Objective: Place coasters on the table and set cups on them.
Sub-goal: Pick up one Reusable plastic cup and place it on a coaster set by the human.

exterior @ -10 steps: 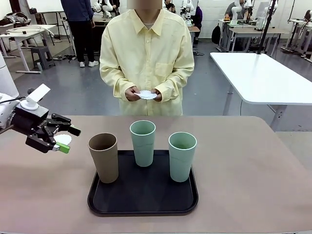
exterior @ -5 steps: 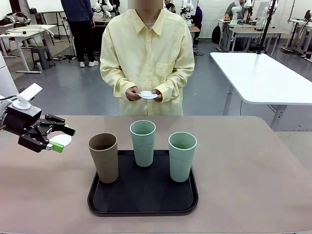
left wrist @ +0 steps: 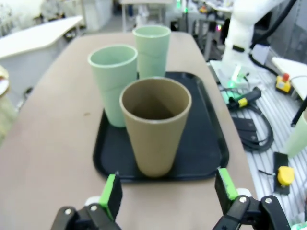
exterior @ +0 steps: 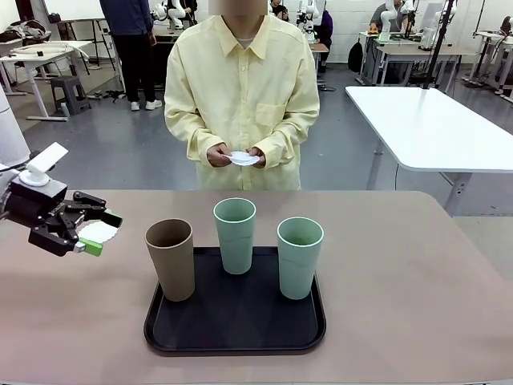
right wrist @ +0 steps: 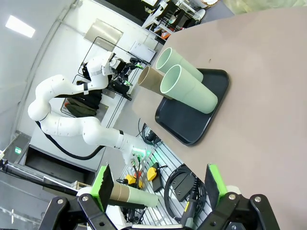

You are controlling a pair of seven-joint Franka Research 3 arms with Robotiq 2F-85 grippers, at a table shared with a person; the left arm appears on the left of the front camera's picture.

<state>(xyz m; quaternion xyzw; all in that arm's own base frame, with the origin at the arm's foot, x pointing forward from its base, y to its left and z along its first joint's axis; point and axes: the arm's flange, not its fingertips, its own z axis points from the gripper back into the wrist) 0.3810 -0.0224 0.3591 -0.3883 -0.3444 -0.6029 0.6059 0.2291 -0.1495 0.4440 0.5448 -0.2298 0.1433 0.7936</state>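
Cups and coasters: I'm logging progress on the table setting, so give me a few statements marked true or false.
1. The tan cup and both mint cups stand on the black tray. True.
2. The tan cup stands on a coaster. False: it stands straight on the tray.
3. The person holds a coaster with both hands. True.
4. The left gripper is shut on a cup. False: it is open and holds nothing.
5. A second coaster lies on the table by the left gripper. True.
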